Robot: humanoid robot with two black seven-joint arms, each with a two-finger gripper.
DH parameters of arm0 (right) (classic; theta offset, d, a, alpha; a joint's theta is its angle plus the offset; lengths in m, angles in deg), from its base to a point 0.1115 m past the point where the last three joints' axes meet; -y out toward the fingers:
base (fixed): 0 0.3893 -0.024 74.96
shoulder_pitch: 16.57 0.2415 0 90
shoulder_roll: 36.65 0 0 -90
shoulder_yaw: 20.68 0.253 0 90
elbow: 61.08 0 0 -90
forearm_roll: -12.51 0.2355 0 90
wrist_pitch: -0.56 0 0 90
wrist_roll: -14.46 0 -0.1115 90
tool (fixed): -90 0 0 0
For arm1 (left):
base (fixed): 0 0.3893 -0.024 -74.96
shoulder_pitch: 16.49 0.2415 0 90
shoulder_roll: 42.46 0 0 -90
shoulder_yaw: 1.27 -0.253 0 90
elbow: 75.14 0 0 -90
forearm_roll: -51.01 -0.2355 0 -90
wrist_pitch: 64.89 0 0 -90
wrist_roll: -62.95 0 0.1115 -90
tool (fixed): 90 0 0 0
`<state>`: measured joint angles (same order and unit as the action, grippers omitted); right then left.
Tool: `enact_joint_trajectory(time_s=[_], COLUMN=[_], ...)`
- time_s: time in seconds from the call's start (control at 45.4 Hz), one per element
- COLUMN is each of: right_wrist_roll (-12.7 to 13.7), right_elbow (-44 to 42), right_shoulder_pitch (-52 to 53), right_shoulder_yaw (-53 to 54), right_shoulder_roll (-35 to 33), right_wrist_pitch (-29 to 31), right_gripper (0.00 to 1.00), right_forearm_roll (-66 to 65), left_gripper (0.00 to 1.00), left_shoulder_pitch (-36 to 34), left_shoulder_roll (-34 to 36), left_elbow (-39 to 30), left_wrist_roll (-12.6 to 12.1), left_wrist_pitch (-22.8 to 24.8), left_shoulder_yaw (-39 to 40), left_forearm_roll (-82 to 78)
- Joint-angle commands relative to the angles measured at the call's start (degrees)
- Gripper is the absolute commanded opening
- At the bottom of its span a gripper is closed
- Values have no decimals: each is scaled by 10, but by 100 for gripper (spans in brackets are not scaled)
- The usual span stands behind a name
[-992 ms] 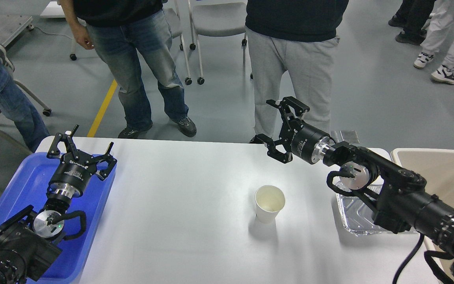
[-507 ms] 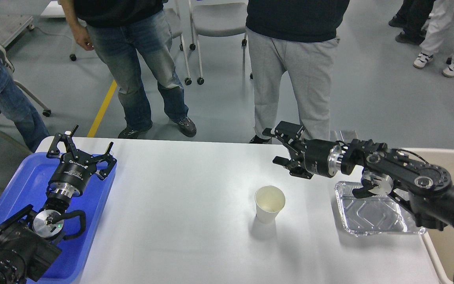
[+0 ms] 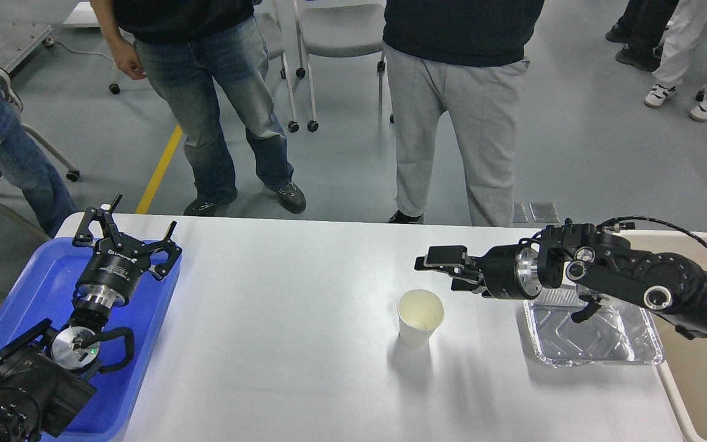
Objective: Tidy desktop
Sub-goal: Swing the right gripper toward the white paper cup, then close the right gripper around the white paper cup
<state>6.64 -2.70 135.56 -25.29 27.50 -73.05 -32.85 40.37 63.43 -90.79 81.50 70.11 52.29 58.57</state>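
Observation:
The white desktop (image 3: 280,331) fills the lower view. A white paper cup (image 3: 420,316) stands upright and empty near its middle. A crinkled foil tray (image 3: 593,337) lies at the right end. My right gripper (image 3: 442,270) reaches in from the right, tilted down and pointing left, just behind and to the right of the cup's rim. Its jaws are apart and hold nothing. My left gripper (image 3: 127,236) hovers over the far end of the blue tray (image 3: 34,276), open and empty, its fingers pointing away from me.
A beige bin (image 3: 706,380) stands off the table's right edge, next to the foil tray. Two people stand close behind the far edge (image 3: 452,153), another at far left. Wheeled chairs stand farther back.
My right gripper has come down from above the far edge and turned to point more downward, and now is still well above the table, near the cup. The foil tray is now less hidden by my right arm. The left arm has not moved.

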Motion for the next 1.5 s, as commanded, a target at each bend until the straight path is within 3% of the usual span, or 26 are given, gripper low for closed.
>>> enact_joint_trajectory(time_s=[0.0,0.904,1.19,1.323,1.477], right_wrist_roll=[0,-6,-13,-31,-33], right_elbow=[-2,-56,-72,-80,-86], right_shoulder_pitch=[16,-2,-5,-5,-4], right_shoulder_yaw=[-43,-95,-115,-131,-147], right_shoulder_roll=[14,90,95,98,98], right_wrist_pitch=[-3,-55,-69,-76,-84], right_gripper=[100,96,77,73,68], right_forearm_roll=[-26,-41,-42,-42,-42], left_gripper=[100,100,100,100,100], left_shoulder_pitch=[0,0,0,0,0], left_shoulder_roll=[0,0,0,0,0], left_elbow=[0,0,0,0,0], left_wrist_roll=[0,0,0,0,0], left_wrist_pitch=[0,0,0,0,0], left_shoulder_yaw=[0,0,0,0,0], left_forearm_roll=[0,0,0,0,0])
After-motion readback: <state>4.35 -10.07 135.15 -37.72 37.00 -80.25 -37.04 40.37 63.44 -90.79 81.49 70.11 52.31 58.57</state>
